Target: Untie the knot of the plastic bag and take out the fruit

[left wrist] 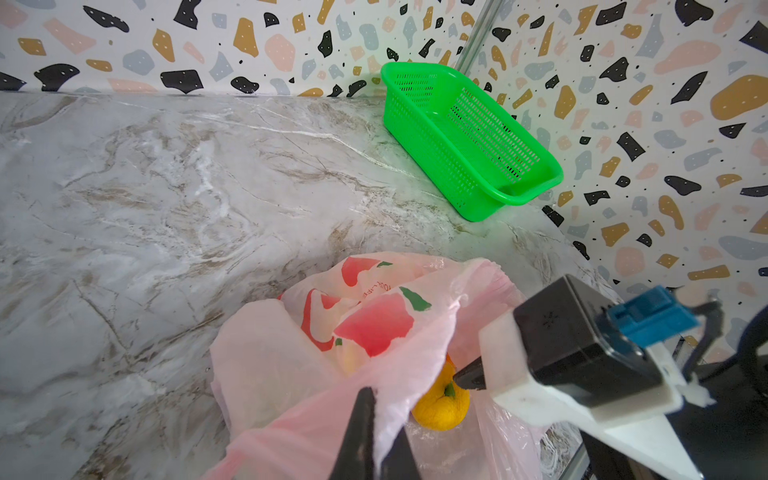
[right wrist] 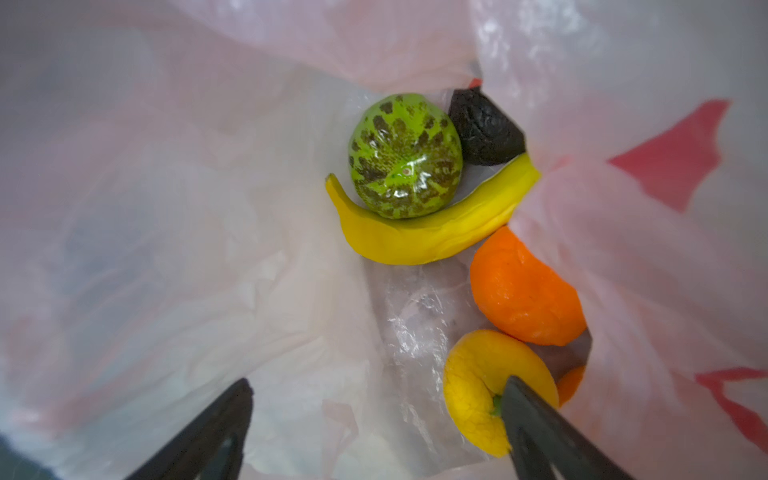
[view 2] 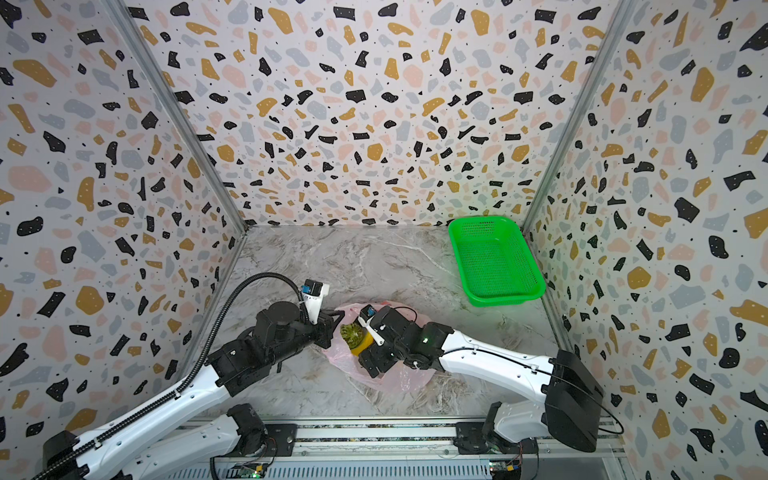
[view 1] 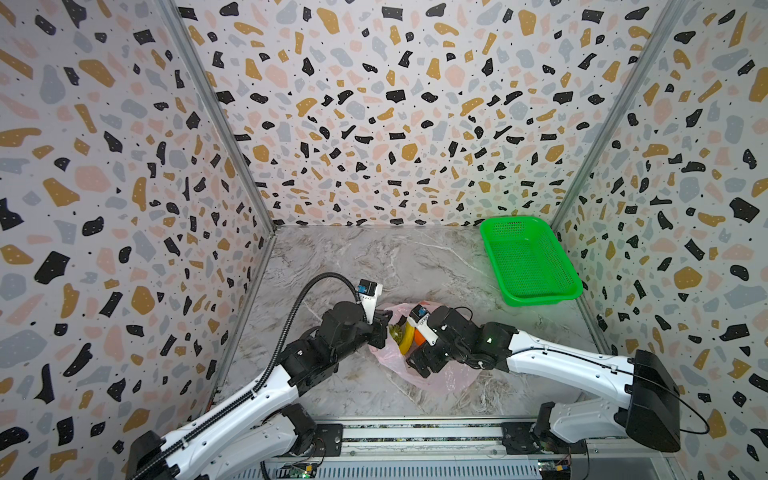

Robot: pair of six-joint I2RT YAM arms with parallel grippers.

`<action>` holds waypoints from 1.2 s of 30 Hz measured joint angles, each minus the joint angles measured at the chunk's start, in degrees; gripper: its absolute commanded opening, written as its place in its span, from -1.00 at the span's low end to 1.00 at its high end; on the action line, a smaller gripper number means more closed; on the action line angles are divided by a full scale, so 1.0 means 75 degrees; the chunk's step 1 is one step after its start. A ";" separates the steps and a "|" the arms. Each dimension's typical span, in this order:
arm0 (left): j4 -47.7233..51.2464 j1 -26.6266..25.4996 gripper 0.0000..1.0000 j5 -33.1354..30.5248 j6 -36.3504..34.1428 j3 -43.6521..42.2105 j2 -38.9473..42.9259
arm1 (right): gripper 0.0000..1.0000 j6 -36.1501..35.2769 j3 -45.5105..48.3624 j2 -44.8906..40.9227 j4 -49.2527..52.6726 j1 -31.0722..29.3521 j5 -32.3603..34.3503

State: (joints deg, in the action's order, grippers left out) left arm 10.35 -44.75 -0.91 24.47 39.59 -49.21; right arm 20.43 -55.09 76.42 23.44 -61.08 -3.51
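Observation:
The pink plastic bag [view 1: 442,380] [view 2: 401,380] lies on the marble table with its mouth open; the knot is out of view. My left gripper [left wrist: 380,411] [view 1: 384,330] is shut on a fold of the bag's rim [left wrist: 415,357] and holds it up. My right gripper [right wrist: 378,382] [view 1: 417,361] stands open inside the mouth, holding nothing. Fruit lies below it: a bumpy green ball [right wrist: 405,156], a dark oval [right wrist: 484,129], a banana [right wrist: 419,232], an orange [right wrist: 523,286] and a yellow citrus [right wrist: 469,374]. One right finger [right wrist: 536,428] overlaps the citrus.
A green perforated basket [view 1: 540,297] [view 2: 500,300] [left wrist: 469,124] stands at the back right by the wall. Patterned walls enclose the table on three sides. The two wrists sit close together over the bag.

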 measured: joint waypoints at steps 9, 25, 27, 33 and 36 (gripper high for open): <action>-0.0070 -0.0087 -1.00 0.0015 -0.0242 -0.0093 0.0405 | 0.40 0.0216 0.0044 0.0402 -0.0956 0.0507 -0.0586; -0.0230 -0.0513 -1.00 -0.0297 -0.0694 -0.0833 0.0959 | 0.68 0.0289 -0.0361 0.1830 -0.2990 0.2020 0.2672; -0.0297 -0.0530 -1.00 -0.0391 -0.0702 -0.0833 0.0947 | 0.71 0.0166 -0.0367 0.1827 -0.3002 0.2226 0.2728; -0.0612 -0.0612 -1.00 -0.0548 -0.0705 -0.0833 0.0697 | 0.77 -0.0224 -0.0551 0.1696 -0.1993 0.2317 0.2005; -0.0769 -0.0647 -1.00 -0.0568 -0.0691 -0.0833 0.0621 | 0.80 -0.0268 -0.0490 0.1259 -0.1291 0.1985 0.1667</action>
State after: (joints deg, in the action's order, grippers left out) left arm 4.58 -49.60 -5.17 19.29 33.34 -44.56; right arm 18.41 -58.76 85.86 13.76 -46.19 8.99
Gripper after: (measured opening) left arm 0.047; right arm 0.891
